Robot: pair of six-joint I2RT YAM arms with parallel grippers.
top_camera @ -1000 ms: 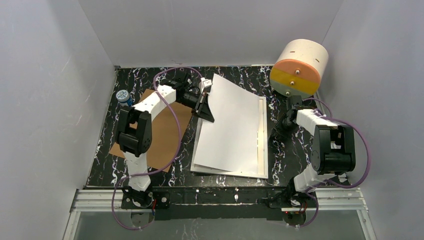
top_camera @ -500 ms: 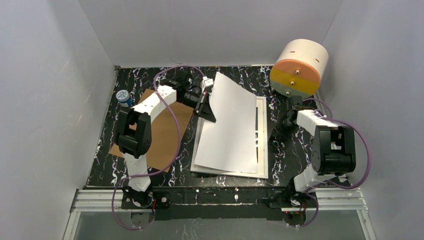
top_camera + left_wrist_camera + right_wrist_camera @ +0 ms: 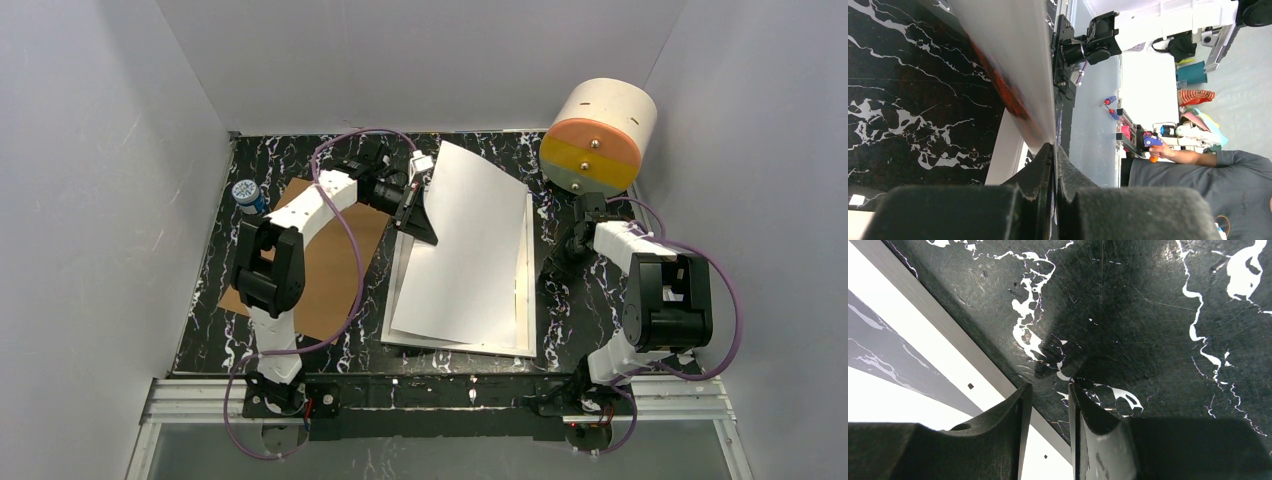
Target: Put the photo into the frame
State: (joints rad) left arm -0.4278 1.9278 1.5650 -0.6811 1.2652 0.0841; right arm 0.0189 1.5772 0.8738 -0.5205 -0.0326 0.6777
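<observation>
The photo shows its plain white back in the top view and slopes over the frame, whose white rim lies flat on the black marble table. My left gripper is shut on the photo's far left edge and holds that edge up. In the left wrist view the red-orange print runs out from the pinched fingertips of that gripper, with the frame's rim below. My right gripper is low beside the frame's right rim. It stands open with nothing between its fingers.
A brown backing board lies on the table left of the frame, under the left arm. A white-and-orange drum stands at the back right. A small blue-and-white roll sits at the far left. White walls close three sides.
My left gripper has carried the photo's held edge a little to the right, and the sheet's right edge now reaches the frame's right rim. The right arm has stayed put.
</observation>
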